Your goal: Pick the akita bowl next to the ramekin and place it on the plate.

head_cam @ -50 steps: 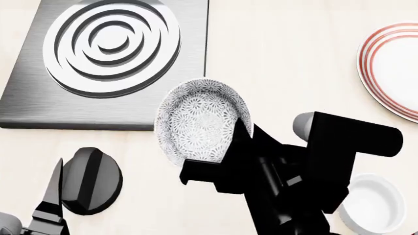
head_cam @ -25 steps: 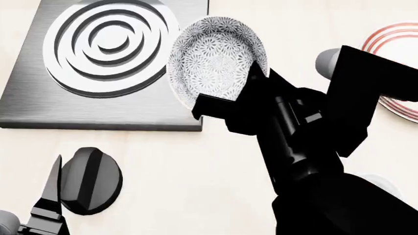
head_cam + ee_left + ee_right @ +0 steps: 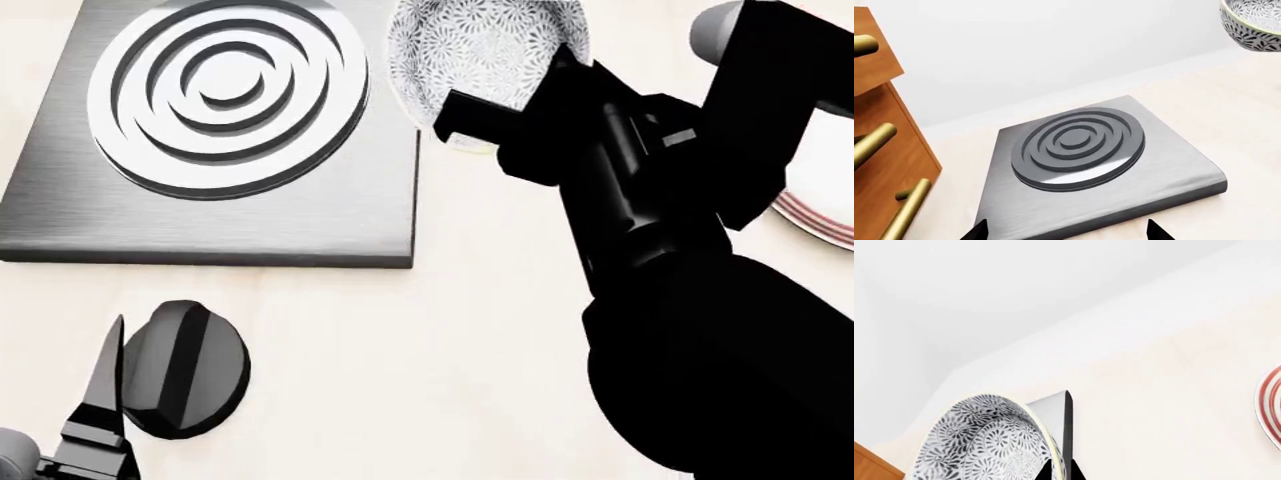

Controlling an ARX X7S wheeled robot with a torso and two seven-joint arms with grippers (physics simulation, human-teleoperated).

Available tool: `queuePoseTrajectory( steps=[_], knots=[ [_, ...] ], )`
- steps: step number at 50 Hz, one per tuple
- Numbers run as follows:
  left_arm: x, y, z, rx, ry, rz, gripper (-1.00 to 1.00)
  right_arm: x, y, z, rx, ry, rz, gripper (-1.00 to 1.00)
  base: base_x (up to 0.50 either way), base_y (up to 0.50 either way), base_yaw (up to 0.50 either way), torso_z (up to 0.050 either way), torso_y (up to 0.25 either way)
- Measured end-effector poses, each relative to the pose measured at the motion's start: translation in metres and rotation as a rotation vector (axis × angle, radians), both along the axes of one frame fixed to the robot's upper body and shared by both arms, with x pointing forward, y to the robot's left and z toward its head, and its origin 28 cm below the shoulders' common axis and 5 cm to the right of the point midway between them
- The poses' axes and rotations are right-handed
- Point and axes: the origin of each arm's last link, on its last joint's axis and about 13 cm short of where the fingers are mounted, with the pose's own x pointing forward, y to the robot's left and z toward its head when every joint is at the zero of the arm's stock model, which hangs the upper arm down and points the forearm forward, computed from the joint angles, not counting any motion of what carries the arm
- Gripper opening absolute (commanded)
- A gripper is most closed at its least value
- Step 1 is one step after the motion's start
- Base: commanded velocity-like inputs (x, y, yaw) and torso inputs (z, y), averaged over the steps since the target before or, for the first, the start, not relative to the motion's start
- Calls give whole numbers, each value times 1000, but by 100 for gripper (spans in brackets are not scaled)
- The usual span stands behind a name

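The akita bowl (image 3: 483, 48), white with a grey floral pattern, hangs tilted in the air above the far edge of the counter. My right gripper (image 3: 554, 65) is shut on its rim. In the right wrist view the two black tips (image 3: 1057, 471) pinch the bowl's (image 3: 981, 440) wall. The bowl (image 3: 1251, 22) also shows in a corner of the left wrist view. The red-ringed plate (image 3: 814, 215) lies to the right, mostly behind my right arm, and its edge (image 3: 1271, 407) shows in the right wrist view. The ramekin is hidden. My left gripper (image 3: 1066, 235) is open and empty at the near left.
A square steel burner plate (image 3: 227, 130) with raised concentric rings sits at the far left, right in front of the left gripper. Wooden drawers with brass handles (image 3: 881, 150) stand beside it. A pale wall runs behind the counter.
My right gripper has carried the bowl up, away from me and to the right, closer to the plate. The arm now covers the ramekin. The left arm has not moved.
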Motion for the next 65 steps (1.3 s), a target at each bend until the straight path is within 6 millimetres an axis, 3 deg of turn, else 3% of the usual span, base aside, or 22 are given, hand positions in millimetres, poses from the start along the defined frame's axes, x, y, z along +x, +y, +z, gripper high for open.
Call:
queuePoseTrajectory(
  steps=[46,65],
  knots=[
    [2,2,-2,4,13,5,100,98,-51,22,-45,46,-208,-100,0,0,0,0,0],
    [2,3,-2,3,13,9,100,116,-80,26,-4,68,-292,-100,0,0,0,0,1]
  ],
)
